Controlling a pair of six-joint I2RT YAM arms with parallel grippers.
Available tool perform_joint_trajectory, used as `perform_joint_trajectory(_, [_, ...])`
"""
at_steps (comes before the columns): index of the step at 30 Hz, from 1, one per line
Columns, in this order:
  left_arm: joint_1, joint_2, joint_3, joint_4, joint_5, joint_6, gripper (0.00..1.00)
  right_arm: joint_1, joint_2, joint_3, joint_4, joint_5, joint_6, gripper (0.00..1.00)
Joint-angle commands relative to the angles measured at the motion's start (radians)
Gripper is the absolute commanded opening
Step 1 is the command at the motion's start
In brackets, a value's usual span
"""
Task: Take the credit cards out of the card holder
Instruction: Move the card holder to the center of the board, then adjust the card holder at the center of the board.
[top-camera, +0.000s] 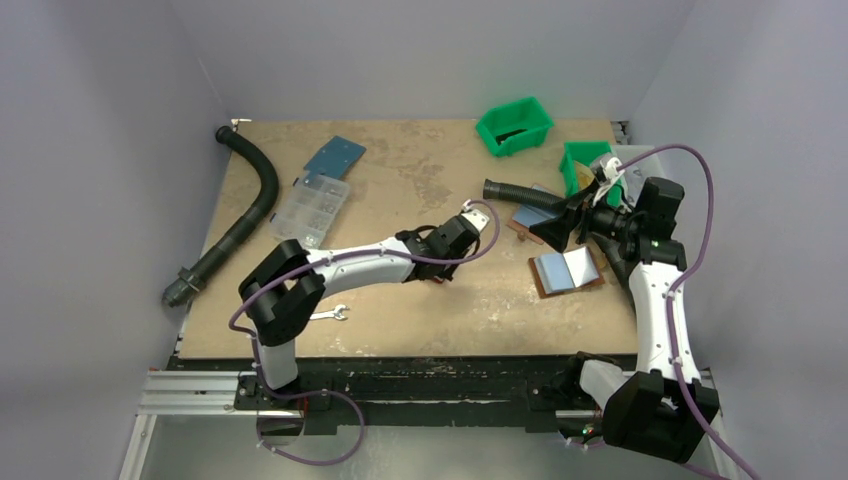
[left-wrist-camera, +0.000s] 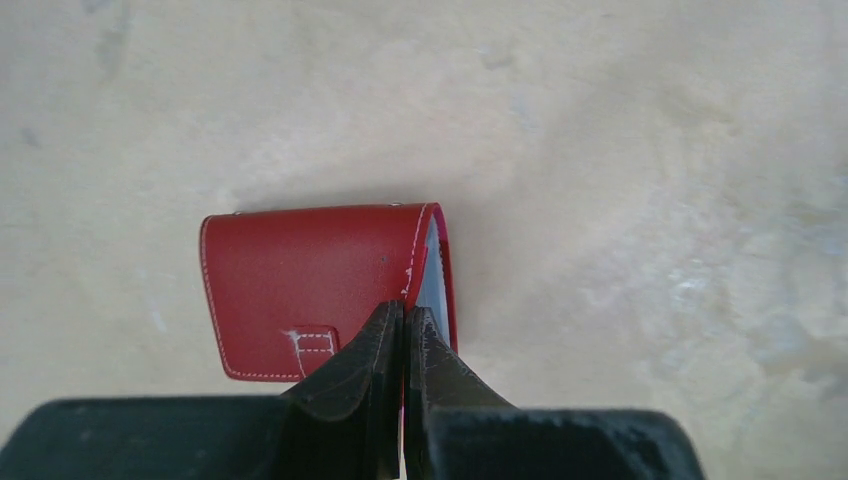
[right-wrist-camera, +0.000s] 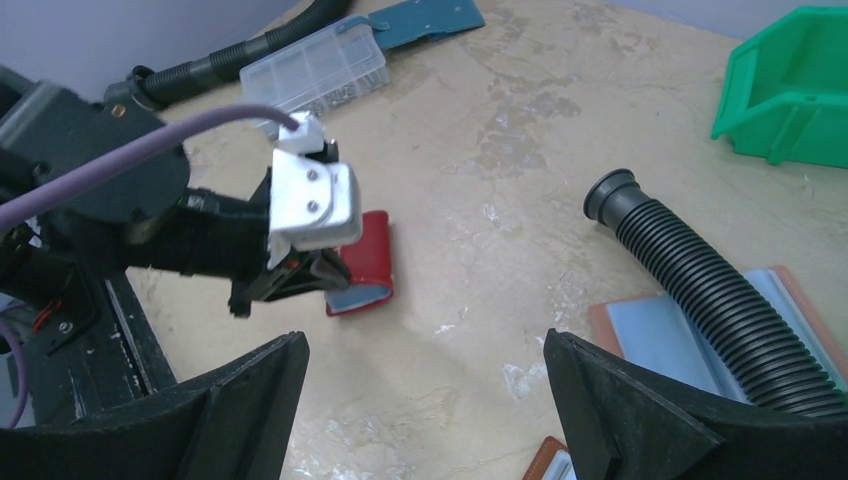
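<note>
The card holder (left-wrist-camera: 310, 290) is a red folder held up off the table, folded almost shut, with white stitching and a small tab. It also shows in the right wrist view (right-wrist-camera: 365, 258). My left gripper (left-wrist-camera: 404, 315) is shut on the edge of its top cover, which is lifted slightly. A pale blue inside (left-wrist-camera: 434, 280) shows in the gap; I cannot tell whether it is pocket or card. No loose credit card is in view. In the top view my left gripper (top-camera: 440, 268) hides the holder. My right gripper (right-wrist-camera: 425, 340) is open and empty, raised to the right (top-camera: 560, 226).
An open brown folder (top-camera: 567, 270) with pale blue insides lies at the right; another (top-camera: 527, 215) lies under a short black hose (top-camera: 515, 195). Two green bins (top-camera: 515, 125) (top-camera: 583, 160) stand at the back right. A long hose (top-camera: 245, 215), clear box (top-camera: 312, 208), blue plate (top-camera: 335, 155) and wrench (top-camera: 330, 314) are at the left.
</note>
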Motion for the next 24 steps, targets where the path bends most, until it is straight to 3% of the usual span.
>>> perform_joint_trajectory(1, [-0.089, -0.014, 0.0, 0.081, 0.06, -0.195, 0.0, -0.001, 0.006, -0.003, 0.014, -0.02, -0.011, 0.99])
perform_joint_trajectory(7, [-0.138, -0.03, -0.037, 0.109, 0.077, -0.276, 0.03, -0.001, 0.021, 0.0, 0.0, -0.019, -0.025, 0.99])
perform_joint_trajectory(12, [-0.142, -0.192, -0.144, 0.143, 0.032, -0.317, 0.26, 0.002, 0.043, 0.015, -0.057, -0.017, -0.08, 0.99])
perform_joint_trajectory(17, [-0.142, -0.406, -0.301, 0.181, -0.03, -0.337, 0.46, 0.045, 0.076, 0.055, -0.203, 0.015, -0.286, 0.99])
perform_joint_trajectory(20, [-0.14, -0.529, -0.415, 0.198, -0.087, -0.357, 0.56, 0.139, 0.1, 0.06, -0.242, 0.097, -0.377, 0.99])
perform_joint_trajectory(24, [-0.139, -0.702, -0.57, 0.203, -0.168, -0.416, 0.76, 0.354, 0.127, 0.035, -0.284, 0.227, -0.564, 0.99])
